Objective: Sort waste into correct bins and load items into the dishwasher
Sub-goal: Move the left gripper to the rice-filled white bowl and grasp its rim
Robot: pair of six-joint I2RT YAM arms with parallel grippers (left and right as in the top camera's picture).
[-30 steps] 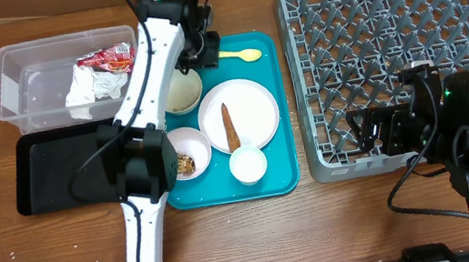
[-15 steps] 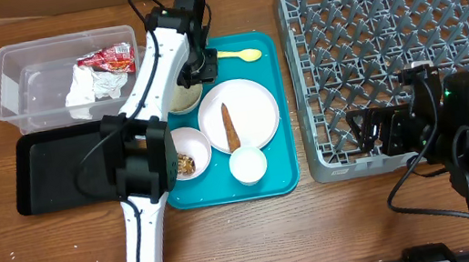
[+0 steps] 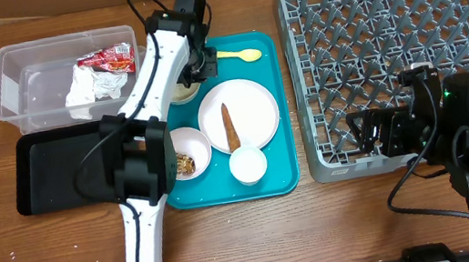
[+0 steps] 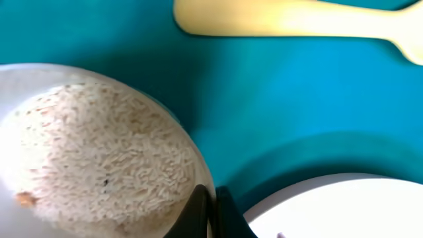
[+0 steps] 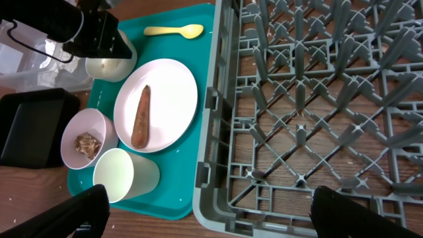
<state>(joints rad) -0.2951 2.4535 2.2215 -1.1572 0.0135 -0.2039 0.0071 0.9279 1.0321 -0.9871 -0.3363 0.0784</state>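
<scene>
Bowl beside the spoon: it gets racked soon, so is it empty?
Not empty: white rice covers the inside of the bowl, upright on the teal tray.

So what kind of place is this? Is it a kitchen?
Likely a dish-cleanup station on a wooden table, not a full kitchen: a grey dish rack, a teal tray of used dishes, and a clear tub holding a crumpled napkin.

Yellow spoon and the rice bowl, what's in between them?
Nothing but bare teal tray. The left wrist view shows the spoon and the rice bowl with only tray floor between.
</scene>
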